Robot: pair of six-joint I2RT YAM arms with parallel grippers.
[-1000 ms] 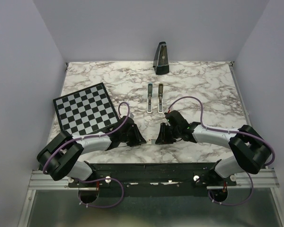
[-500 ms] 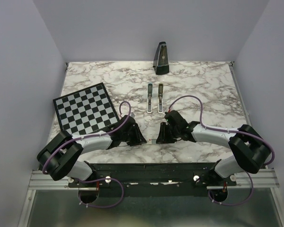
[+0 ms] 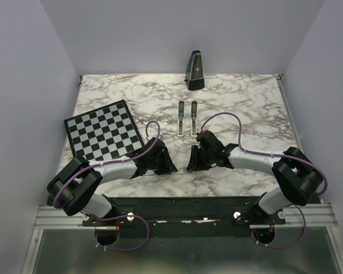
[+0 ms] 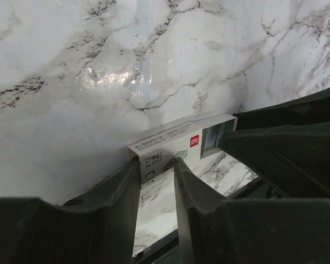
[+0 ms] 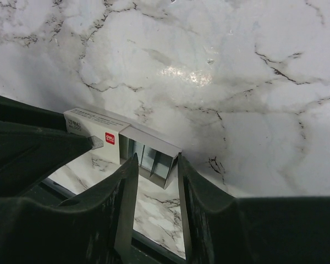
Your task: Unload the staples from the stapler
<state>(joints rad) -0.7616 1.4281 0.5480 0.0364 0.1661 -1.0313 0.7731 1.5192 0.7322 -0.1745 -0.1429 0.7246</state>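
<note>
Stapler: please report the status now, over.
Left claw shut on staple box; right claw around its open end, grip unclear. Stapler lies in two bars, untouched. Metronome, checkerboard well aside.

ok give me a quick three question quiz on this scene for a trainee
1. True or false: the box has its tray partly slid out.
2. What sits between the fingers of both the left claw and the right claw? A metronome, B box, C chessboard.
3. How many stapler bars lie on the table beyond the claws?
Key: 1 true; 2 B; 3 two.
</note>
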